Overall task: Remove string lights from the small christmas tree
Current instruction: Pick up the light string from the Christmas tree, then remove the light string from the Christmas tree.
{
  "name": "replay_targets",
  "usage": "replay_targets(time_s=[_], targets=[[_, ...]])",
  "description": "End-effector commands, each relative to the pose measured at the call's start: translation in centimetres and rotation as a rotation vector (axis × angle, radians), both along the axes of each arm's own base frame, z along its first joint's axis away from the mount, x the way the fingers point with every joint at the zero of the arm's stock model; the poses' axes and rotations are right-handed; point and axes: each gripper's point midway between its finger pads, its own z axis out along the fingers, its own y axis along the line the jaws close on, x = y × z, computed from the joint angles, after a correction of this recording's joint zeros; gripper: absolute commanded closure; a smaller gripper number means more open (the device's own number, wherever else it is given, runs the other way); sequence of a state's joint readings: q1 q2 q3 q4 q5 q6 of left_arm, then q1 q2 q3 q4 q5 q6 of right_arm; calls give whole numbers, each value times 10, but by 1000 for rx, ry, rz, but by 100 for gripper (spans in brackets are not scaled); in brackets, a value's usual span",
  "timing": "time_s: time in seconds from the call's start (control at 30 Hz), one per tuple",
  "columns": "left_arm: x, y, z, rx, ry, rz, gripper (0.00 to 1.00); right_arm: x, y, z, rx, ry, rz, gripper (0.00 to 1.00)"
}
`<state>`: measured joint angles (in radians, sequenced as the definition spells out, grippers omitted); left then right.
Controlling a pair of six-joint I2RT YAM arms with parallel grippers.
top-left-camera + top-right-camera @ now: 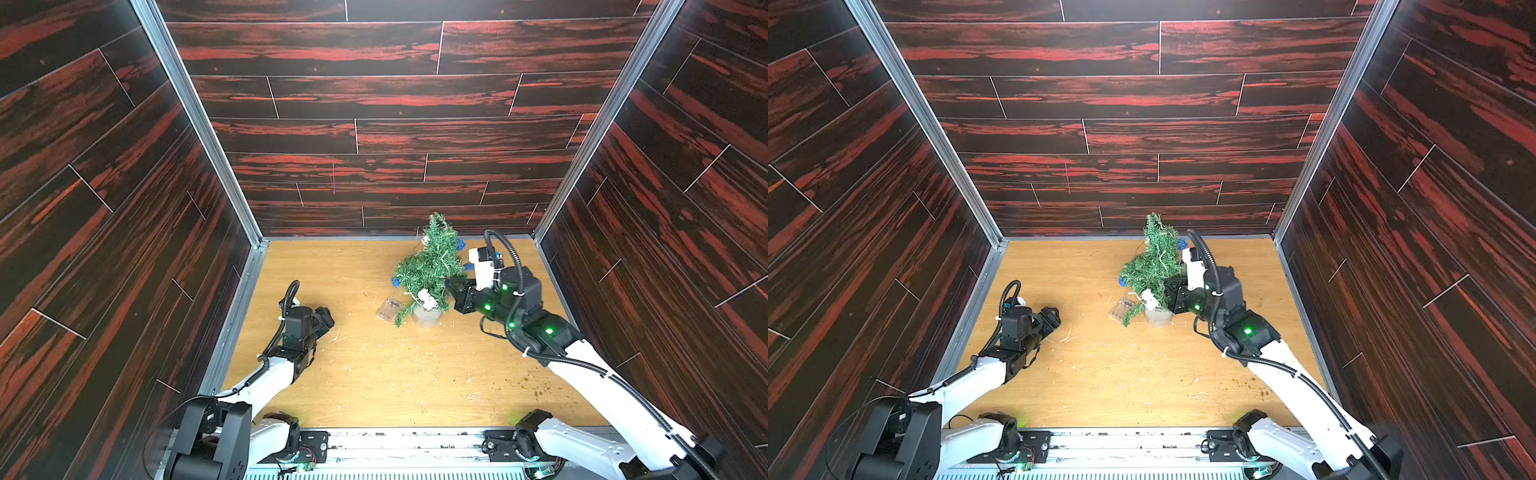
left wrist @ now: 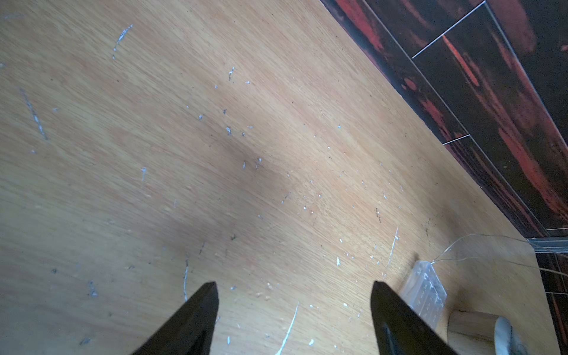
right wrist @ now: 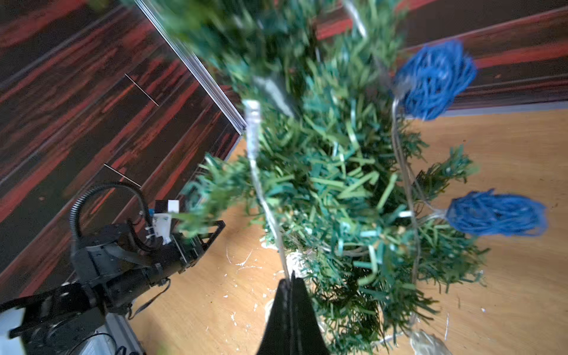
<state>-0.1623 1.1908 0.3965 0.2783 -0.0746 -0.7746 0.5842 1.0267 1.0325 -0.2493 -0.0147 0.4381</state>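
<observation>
green small christmas tree is standing in its pot on the tabletop, wearing the string lights. right hand is pinching their thin wire, tips closed. left hand is hovering open over bare wood; clear battery box is lying beside the pot.

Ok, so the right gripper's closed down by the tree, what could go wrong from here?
1. The right gripper is shut on the thin wire of the string lights, which loops through the small christmas tree. Pulling could tip the tree, since the left gripper is open and well away from the pot.
2. The blue balls sit among the branches and may snag.
3. The thin wire could slip from the jaws.
</observation>
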Motion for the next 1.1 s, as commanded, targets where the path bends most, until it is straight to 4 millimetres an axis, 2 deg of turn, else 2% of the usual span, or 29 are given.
replay_targets(time_s=[0.0,0.17,0.43,0.5,0.6,0.67,0.87,0.97,1.07], targets=[[6,-1,12,-2,-30,1,19,-11,-1,22,11,-22,26,100],[6,-2,14,-7,-31,-3,19,-18,0,49,26,-28,51,100],[4,1,19,8,-44,10,19,-12,-12,92,-29,-92,-2,100],[5,1,17,7,-39,7,19,-11,-8,103,-30,-110,19,100],[6,0,16,3,-33,2,19,-8,11,115,-20,-114,104,100],[6,0,16,3,-33,2,19,-5,25,116,-15,-99,162,100],[4,2,19,17,-41,8,19,6,61,103,-39,-39,264,100],[4,2,20,17,-43,6,19,0,81,98,-49,-33,333,100],[5,1,19,17,-41,4,19,-20,100,89,-70,-20,440,100]])
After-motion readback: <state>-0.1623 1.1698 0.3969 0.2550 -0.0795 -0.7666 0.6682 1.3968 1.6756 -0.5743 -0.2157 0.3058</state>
